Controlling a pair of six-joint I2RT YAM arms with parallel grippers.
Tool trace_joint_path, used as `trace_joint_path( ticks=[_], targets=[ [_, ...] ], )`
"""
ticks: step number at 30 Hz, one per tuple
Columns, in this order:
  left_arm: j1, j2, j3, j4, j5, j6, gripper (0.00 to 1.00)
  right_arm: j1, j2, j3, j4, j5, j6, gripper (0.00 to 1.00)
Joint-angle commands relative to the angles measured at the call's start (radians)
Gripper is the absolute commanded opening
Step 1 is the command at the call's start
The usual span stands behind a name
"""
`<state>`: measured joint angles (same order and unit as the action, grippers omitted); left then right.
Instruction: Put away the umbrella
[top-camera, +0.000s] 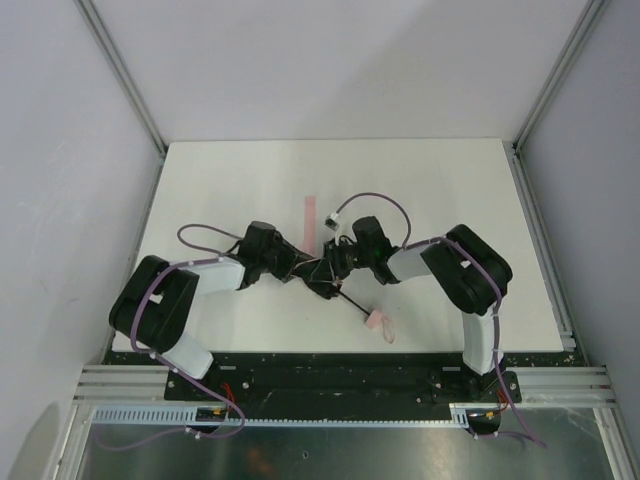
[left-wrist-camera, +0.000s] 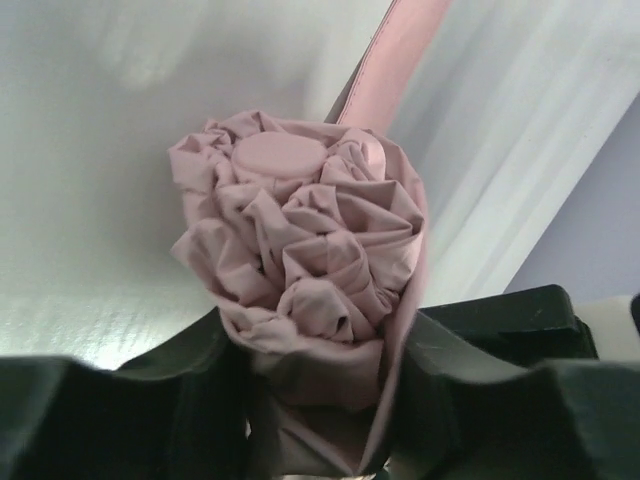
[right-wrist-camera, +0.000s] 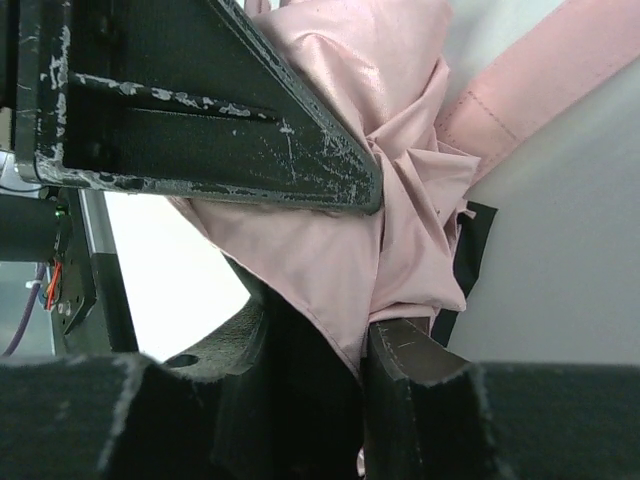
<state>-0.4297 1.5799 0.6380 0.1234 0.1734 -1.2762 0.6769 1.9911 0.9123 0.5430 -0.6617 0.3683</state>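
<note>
At mid-worktop (top-camera: 230, 180), the left gripper (top-camera: 305, 268) has its jaws half-narrowed around the umbrella (left-wrist-camera: 300, 250), clasping its bunched pink canopy. The right gripper (top-camera: 338, 262) pinches the same fabric tightly between its jaws. The handle (top-camera: 378, 322) lies toward the bases.

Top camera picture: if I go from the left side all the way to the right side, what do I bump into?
Left arm's elbow → pink closure strap → umbrella's pink handle → right arm's elbow. The tangle in the middle overlaps too much to place.
</note>
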Motion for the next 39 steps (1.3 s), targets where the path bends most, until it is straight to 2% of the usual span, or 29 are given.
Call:
trace_joint_path(
  ticks=[1, 2, 4, 8, 10, 11, 13, 19, 22, 26, 28, 32, 33, 35, 37, 39],
  targets=[
    [-0.008, 0.04, -0.021, -0.041, -0.137, 0.122, 0.28, 0.038, 0.0, -0.026, -0.309, 0.015, -0.079, 0.01],
    [-0.008, 0.039, -0.026, -0.041, -0.137, 0.126, 0.2, 0.048, -0.018, -0.01, -0.34, 0.046, -0.089, 0.04],
    [-0.007, 0.034, -0.035, -0.044, -0.133, 0.132, 0.1, 0.073, -0.057, 0.035, -0.416, 0.136, -0.109, 0.17],
    [-0.01, 0.018, -0.051, -0.046, -0.115, 0.124, 0.01, 0.129, -0.137, 0.129, -0.582, 0.351, -0.14, 0.54],
    [-0.013, 0.004, -0.058, -0.049, -0.106, 0.119, 0.0, 0.168, -0.175, 0.174, -0.656, 0.469, -0.162, 0.85],
    [-0.014, -0.003, -0.062, -0.051, -0.101, 0.113, 0.0, 0.188, -0.194, 0.19, -0.682, 0.54, -0.176, 0.92],
    [-0.014, -0.02, -0.069, -0.058, -0.092, 0.093, 0.0, 0.232, -0.221, 0.206, -0.71, 0.672, -0.202, 0.98],
    [-0.017, -0.037, -0.052, -0.128, -0.046, 0.027, 0.0, 0.367, -0.171, 0.212, -0.643, 1.029, -0.268, 0.99],
    [-0.022, -0.035, -0.034, -0.176, -0.035, 0.001, 0.0, 0.422, -0.118, 0.214, -0.549, 1.164, -0.301, 0.99],
    [-0.04, -0.033, -0.012, -0.218, -0.043, -0.024, 0.0, 0.46, -0.05, 0.238, -0.468, 1.285, -0.318, 0.84],
    [-0.05, -0.033, -0.004, -0.23, -0.046, -0.031, 0.0, 0.456, -0.027, 0.242, -0.454, 1.304, -0.314, 0.67],
    [-0.057, -0.031, 0.009, -0.237, -0.035, -0.032, 0.0, 0.42, 0.0, 0.236, -0.486, 1.249, -0.281, 0.16],
    [-0.058, -0.035, 0.013, -0.237, -0.035, -0.024, 0.02, 0.409, -0.001, 0.226, -0.494, 1.225, -0.271, 0.08],
    [-0.057, -0.055, 0.024, -0.238, -0.042, 0.012, 0.21, 0.38, -0.017, 0.187, -0.487, 1.106, -0.258, 0.02],
    [-0.054, -0.098, 0.034, -0.236, -0.06, 0.078, 0.46, 0.349, -0.047, 0.131, -0.461, 0.99, -0.24, 0.0],
    [-0.046, -0.15, 0.048, -0.235, -0.069, 0.148, 0.63, 0.308, -0.082, 0.066, -0.412, 0.86, -0.212, 0.0]
  ],
)
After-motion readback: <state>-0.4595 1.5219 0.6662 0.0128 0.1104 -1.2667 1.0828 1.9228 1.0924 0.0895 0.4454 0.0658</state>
